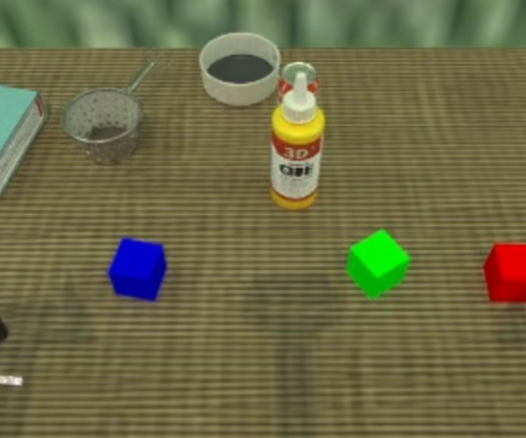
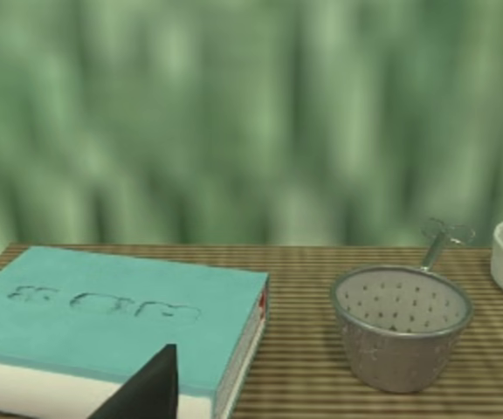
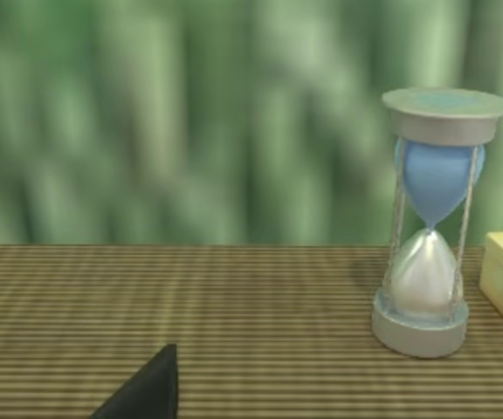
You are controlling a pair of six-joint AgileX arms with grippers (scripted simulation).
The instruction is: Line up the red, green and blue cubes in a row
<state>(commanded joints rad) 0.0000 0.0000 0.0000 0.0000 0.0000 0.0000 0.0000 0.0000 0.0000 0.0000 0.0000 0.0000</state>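
White bowl of dark contents beside empty strainer; fingers' state indiscernible.

- The yellow glue bottle carries a red band reading "3D" above a white label; the larger dark print on that label is too blurred to read.
- The teal book has faint embossed marks on its cover, not legible.

Bright even light, faint soft shadows, blurred green backdrop, no glare
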